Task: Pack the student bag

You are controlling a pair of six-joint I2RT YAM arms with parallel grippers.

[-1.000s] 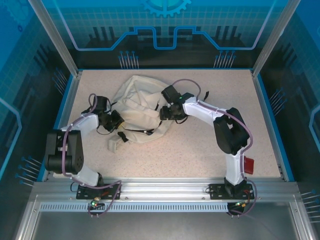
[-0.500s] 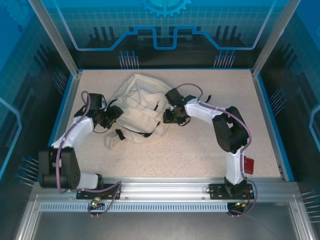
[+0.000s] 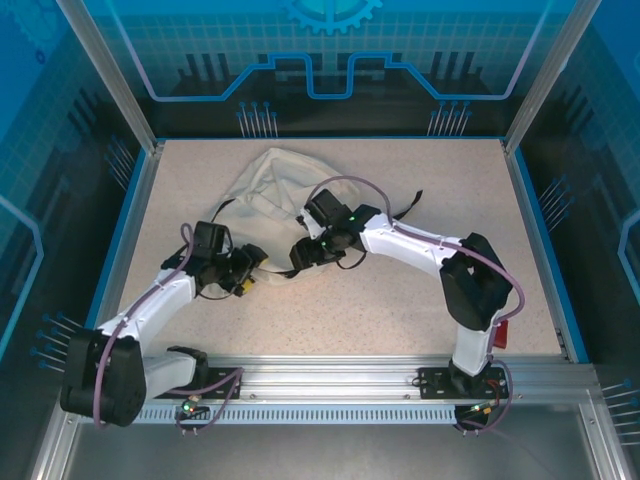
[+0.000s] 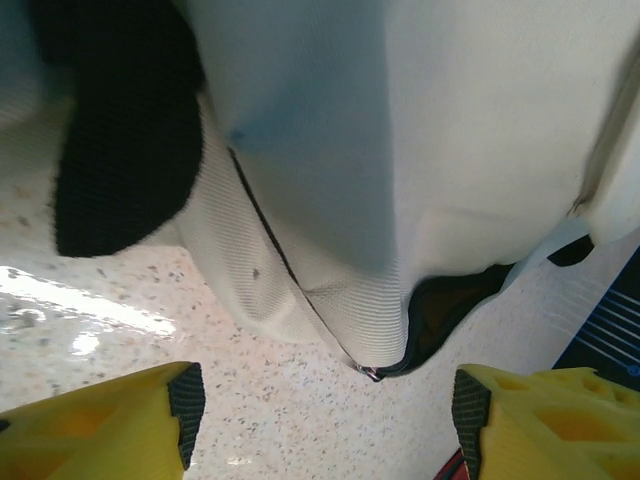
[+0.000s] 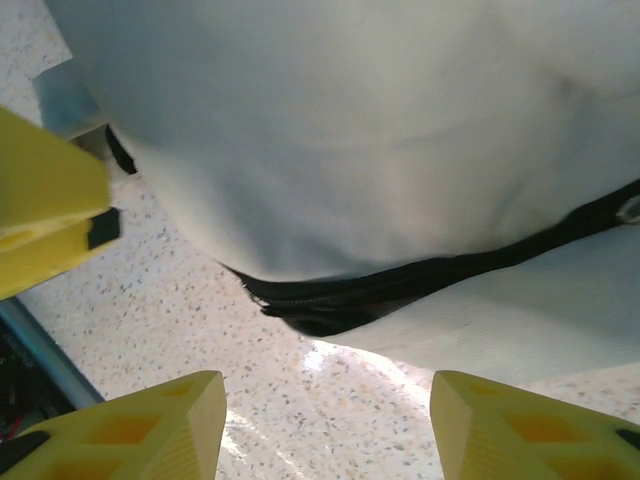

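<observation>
Two grippers crowd the near edge of the student bag (image 3: 272, 185) in the top external view, where it lies slumped left of centre and toward the far side. The left gripper (image 3: 246, 272) and right gripper (image 3: 301, 254) sit close together, so I judge a knock between them the main risk if both reach for the same hem. The speckled beige table (image 3: 400, 310) looks smooth, so the soft fabric may slide rather than open. Blue-lit glass panels (image 3: 330, 50) and metal posts (image 3: 105, 75) enclose the table.

From the left wrist, the left gripper (image 4: 325, 400) is spread wide with nothing between its fingers. The bag (image 4: 400, 150) hangs just beyond it, its black zip trim (image 4: 440, 310) gaping at a corner. Closing here might pinch only one layer.

From the right wrist, the right gripper (image 5: 330, 420) is likewise spread and empty over bare table. The bag (image 5: 350, 130) and its zip trim (image 5: 400, 285) lie just ahead, and another yellow finger (image 5: 40, 220) intrudes at the left, uncomfortably near.
</observation>
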